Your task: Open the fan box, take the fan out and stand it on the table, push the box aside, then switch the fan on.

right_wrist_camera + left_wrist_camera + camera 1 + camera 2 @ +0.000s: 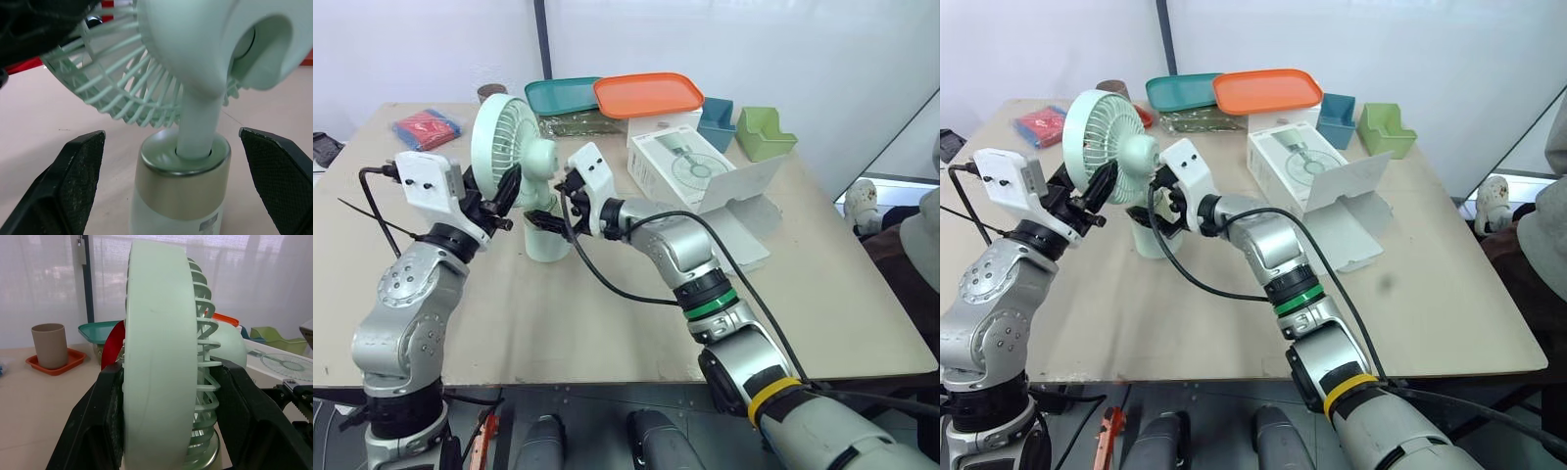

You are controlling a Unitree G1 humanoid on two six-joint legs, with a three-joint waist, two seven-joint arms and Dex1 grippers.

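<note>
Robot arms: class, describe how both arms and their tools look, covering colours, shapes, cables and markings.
The left arm and right arm are rounded silver-grey segments with black joints. The right bears a green ring and a yellow ring. Each wrist carries a white boxy housing with loose black cables. The left tool and right tool each have two black fingers.

Beige table (607, 323) holds the fan (514, 147), open box (680, 166), green bin (766, 134).

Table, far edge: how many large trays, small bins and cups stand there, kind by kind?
Large trays: 2, the orange tray and the teal tray
Small bins: 2, the blue-green bin and the green bin
Cups: 1, the brown cup
Total: 5
</note>
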